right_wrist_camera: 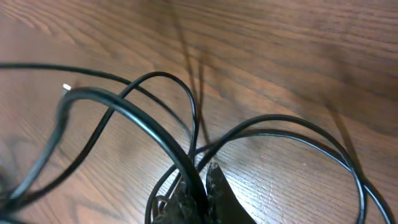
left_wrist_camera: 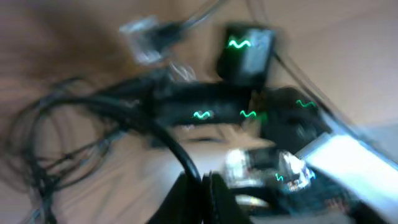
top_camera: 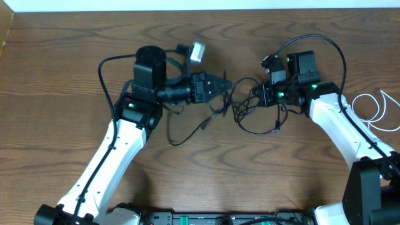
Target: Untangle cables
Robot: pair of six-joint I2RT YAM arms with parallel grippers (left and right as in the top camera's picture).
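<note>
Several thin black cables (top_camera: 240,109) lie tangled in loops on the wooden table between my two arms. My left gripper (top_camera: 226,85) points right at the tangle and is shut on a black cable (left_wrist_camera: 180,155) that runs up from between its fingers (left_wrist_camera: 208,180); this view is blurred. My right gripper (top_camera: 257,95) faces left at the tangle's right side and is shut on a thick black cable (right_wrist_camera: 143,121) that arcs left from its fingers (right_wrist_camera: 202,177). More black loops (right_wrist_camera: 292,134) lie flat around it. A white cable (top_camera: 375,109) lies coiled at the far right edge.
A small silver-grey wrist camera is mounted on the left gripper. Thicker black arm wires (top_camera: 325,44) loop over the right wrist. The right arm (left_wrist_camera: 348,149) with green lights shows blurred in the left wrist view. The table's far edge (top_camera: 200,11) runs along the top.
</note>
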